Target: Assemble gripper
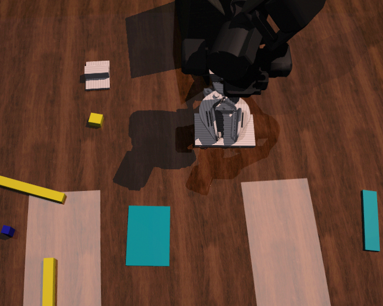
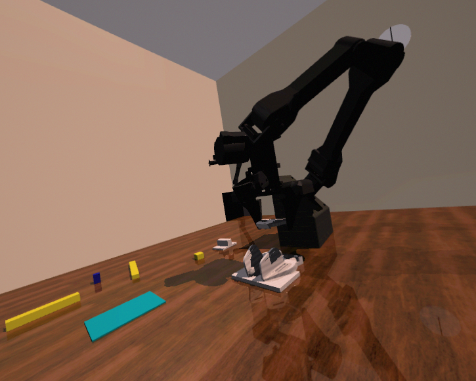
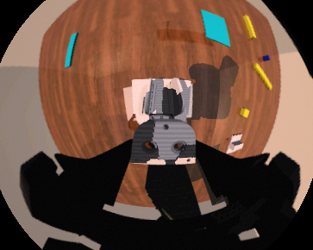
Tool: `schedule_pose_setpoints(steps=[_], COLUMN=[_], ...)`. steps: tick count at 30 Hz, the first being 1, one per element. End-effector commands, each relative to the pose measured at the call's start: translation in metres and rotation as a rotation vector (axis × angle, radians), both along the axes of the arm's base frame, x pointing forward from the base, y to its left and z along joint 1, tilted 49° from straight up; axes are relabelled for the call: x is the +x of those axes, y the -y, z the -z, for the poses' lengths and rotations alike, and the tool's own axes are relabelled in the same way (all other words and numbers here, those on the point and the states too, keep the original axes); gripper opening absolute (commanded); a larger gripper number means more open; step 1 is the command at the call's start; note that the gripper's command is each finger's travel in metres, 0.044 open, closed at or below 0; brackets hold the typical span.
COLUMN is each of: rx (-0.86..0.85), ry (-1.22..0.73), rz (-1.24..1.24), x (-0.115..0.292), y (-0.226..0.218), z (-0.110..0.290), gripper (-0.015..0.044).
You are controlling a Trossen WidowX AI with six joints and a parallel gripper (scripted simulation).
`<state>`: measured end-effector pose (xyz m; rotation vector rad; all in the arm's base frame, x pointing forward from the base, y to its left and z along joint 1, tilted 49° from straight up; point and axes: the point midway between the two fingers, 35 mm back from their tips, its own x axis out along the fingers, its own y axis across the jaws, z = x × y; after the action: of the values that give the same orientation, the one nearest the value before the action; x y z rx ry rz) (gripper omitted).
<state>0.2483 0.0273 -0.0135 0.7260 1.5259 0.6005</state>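
Note:
The pale ribbed gripper base (image 1: 199, 134) (image 2: 281, 284) (image 3: 138, 88) lies on the table. Two upright jaws stand on it side by side: the left jaw (image 1: 209, 120) (image 2: 252, 262) and the right jaw (image 1: 239, 123) (image 2: 273, 265). Their gear ends are too shaded and covered to judge the meshing. My gripper (image 2: 272, 223) (image 3: 162, 142) is shut on the housing plate (image 2: 266, 224) (image 3: 164, 134), a grey ribbed plate with two large holes and a rounded far edge. The plate hangs roughly level, well above the table, near the jaws' rear ends. My arm covers the stubs in the top view.
A white stepped block (image 1: 96, 82) (image 2: 224, 244) (image 3: 235, 143) and a yellow cube (image 1: 95, 120) (image 2: 199, 255) lie left of the base. Farther out are yellow bars (image 1: 26, 187), a blue cube (image 1: 7, 230), a teal plate (image 1: 147, 235) and a teal bar (image 1: 371, 220).

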Motion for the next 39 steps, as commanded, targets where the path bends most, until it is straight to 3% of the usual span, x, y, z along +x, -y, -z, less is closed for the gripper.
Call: schedule_pose_setpoints(steps=[1, 39], rx=[0.001, 0.001], ry=[0.011, 0.010], rz=[-0.004, -0.003], x=[0.001, -0.014], y=[0.000, 0.000], z=[-0.001, -0.001], gripper=[0.0351, 0.0351])
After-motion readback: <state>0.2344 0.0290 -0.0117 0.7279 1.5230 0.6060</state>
